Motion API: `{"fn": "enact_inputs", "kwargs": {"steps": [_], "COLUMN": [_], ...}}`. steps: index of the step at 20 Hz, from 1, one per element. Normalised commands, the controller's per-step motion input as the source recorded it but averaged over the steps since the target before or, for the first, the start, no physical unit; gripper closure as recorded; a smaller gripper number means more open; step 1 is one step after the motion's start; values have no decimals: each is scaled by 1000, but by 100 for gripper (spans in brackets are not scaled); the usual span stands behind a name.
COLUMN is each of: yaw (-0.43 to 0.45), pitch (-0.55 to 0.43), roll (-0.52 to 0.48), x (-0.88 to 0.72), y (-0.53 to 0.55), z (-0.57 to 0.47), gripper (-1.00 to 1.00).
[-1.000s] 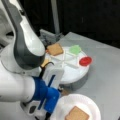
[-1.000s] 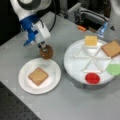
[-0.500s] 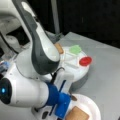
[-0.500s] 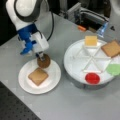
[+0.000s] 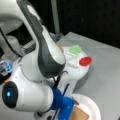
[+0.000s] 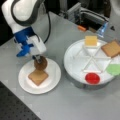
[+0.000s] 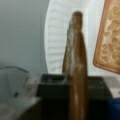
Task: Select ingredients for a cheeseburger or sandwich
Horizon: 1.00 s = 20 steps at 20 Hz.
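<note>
One Patty Held On Edge Over the Plate

One dark round patty [image 6: 40,63] stood on edge in the gripper [image 6: 38,59], the jaws clamped on its upper rim. The wrist view showed the patty [image 7: 76,62] as a thin upright slab between them. It hung just above the white paper plate [image 6: 53,77], beside and slightly over a toast square [image 6: 38,76] that lay flat on the plate. In a front view the arm hid the gripper, and only a corner of the toast [image 5: 80,113] showed.

The patty looked stiff, light and thin, likely smooth plastic or wood; an edge pinch seemed the only hold possible, and it could slip or swing.

Well apart, the divided round tray [image 6: 75,53] held the cheese square [image 6: 91,40], a second toast square [image 6: 111,48], the green leaf piece [image 6: 114,69] and the red disc [image 6: 92,78], each at the tray's outer edge.

No brand, label or writing could be read.
</note>
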Motion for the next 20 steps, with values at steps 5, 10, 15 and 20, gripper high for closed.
{"fn": "enact_inputs", "kwargs": {"steps": [5,10,15,20], "yaw": [103,113,133,143], "pitch": [110,69,70,43], "roll": [-74,12,8,25], "x": [227,286,321,355], "y": [-228,-189,-155,-131], "z": [-69,-102,-23,-56], "gripper": [100,100,100,100]}}
